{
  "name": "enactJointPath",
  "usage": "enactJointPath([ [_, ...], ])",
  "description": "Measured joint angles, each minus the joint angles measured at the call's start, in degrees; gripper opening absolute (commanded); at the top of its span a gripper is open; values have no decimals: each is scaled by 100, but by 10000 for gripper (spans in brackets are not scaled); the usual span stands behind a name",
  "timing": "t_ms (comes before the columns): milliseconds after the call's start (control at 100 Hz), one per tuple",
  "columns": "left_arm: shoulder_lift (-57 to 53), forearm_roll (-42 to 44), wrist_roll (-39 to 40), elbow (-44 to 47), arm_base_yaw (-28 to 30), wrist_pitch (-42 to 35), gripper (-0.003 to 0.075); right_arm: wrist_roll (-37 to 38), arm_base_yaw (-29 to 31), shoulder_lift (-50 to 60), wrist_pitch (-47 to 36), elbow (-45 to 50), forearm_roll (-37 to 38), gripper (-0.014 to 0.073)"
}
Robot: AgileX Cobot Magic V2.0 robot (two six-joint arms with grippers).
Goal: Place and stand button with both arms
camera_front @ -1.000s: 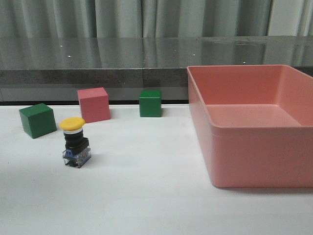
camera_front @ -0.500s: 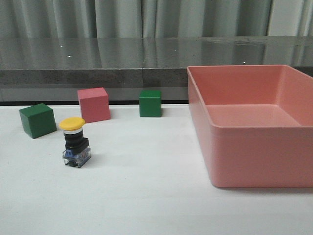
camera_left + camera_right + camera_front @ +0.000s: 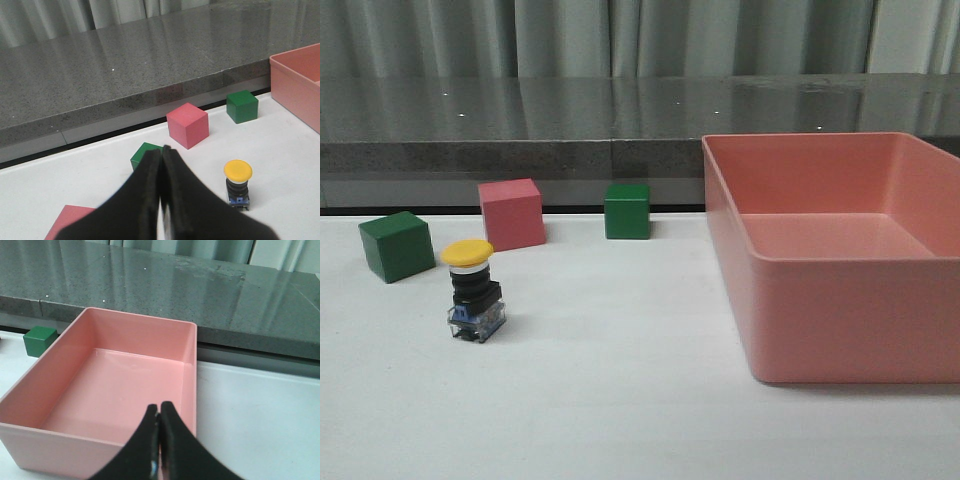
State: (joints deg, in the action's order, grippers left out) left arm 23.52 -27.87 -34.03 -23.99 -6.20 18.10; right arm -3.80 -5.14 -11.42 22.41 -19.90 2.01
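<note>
The button (image 3: 473,292) stands upright on the white table, yellow cap up, black body, clear-blue base, in front of the cubes on the left. It also shows in the left wrist view (image 3: 237,183). My left gripper (image 3: 161,150) is shut and empty, held above the table short of the button, with a green cube behind its tips. My right gripper (image 3: 159,408) is shut and empty, held over the near part of the pink bin (image 3: 192,350). Neither arm shows in the front view.
A green cube (image 3: 397,245), a pink cube (image 3: 512,213) and a second green cube (image 3: 627,210) stand at the back left. The large pink bin (image 3: 750,260) fills the right side. Another pink block (image 3: 67,222) lies near the left gripper. A grey ledge runs behind the table.
</note>
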Motion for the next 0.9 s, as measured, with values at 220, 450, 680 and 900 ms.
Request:
enactJointPath([
  [220,0,-9,0,0,0,9,-19,0,0,0,0,0,0,-61],
  [450,0,-9,0,0,0,-2,-19,0,0,0,0,0,0,-61],
  [680,-46,643,392,40,0,-26,-19,0,0,0,0,0,0,-61],
  [900,-677,2716,2624,561,0,-75,-19,0,0,0,0,0,0,-61],
])
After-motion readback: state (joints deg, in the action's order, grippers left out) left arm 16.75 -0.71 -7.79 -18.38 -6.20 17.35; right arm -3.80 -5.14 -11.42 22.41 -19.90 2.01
